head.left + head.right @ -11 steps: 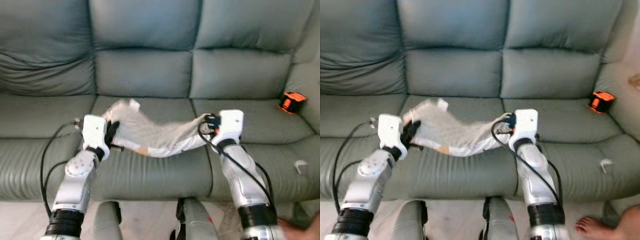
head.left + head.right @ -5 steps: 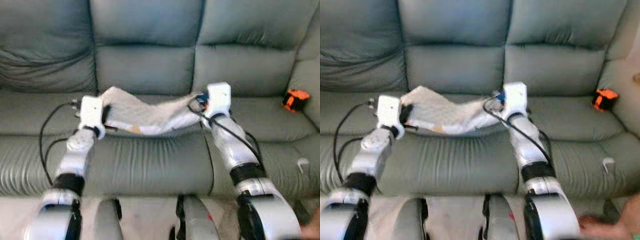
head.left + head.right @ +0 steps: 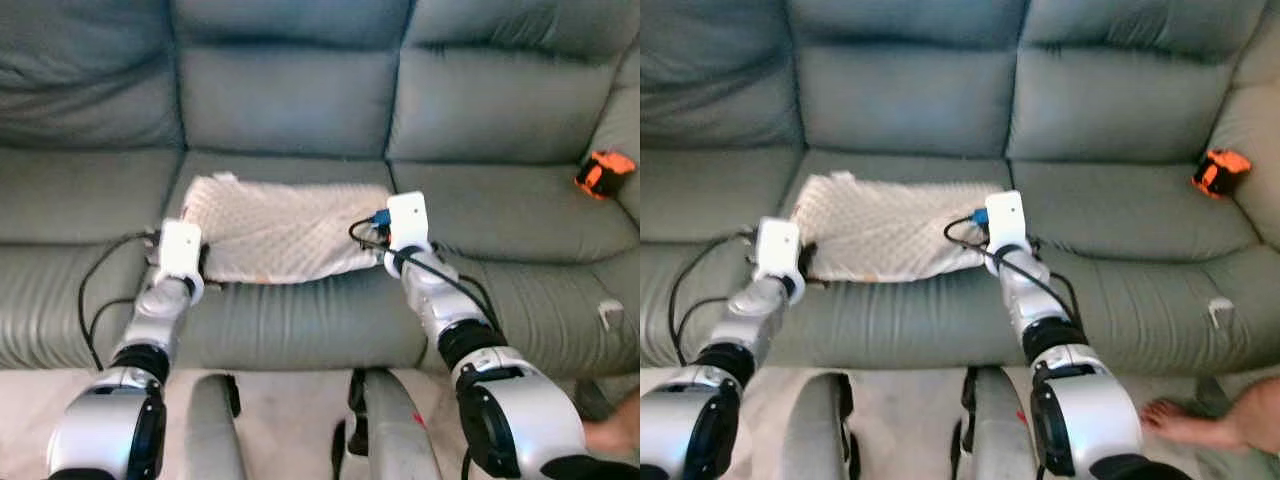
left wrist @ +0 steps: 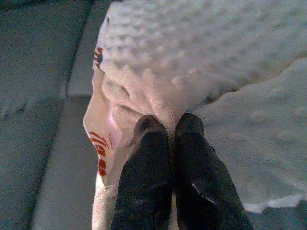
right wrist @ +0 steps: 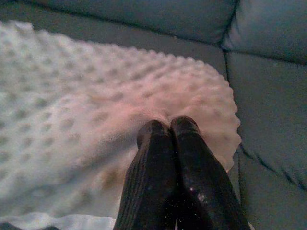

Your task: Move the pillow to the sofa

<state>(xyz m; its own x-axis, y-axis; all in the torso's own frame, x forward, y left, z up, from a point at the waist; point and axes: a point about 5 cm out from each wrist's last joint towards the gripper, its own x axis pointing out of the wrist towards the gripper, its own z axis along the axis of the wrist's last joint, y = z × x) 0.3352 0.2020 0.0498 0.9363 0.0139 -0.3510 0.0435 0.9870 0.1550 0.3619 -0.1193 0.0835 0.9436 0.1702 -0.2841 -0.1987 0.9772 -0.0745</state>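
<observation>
White dimpled pillow (image 3: 285, 230) lies flat on the sofa (image 3: 300, 120) middle seat cushion — I've got the left end effector (image 4: 165, 125) and right end effector (image 5: 168, 125) each clamped on an end, one per side to keep it spread. Release not yet done.

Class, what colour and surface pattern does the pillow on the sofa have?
The pillow is creamy white with a raised dotted texture, clearest in the right wrist view.

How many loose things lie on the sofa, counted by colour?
White: 2, the pillow, pinched by the left claw and the right claw, and a small scrap
Orange and black: 1, a small object
Total: 3, all on the sofa
</observation>
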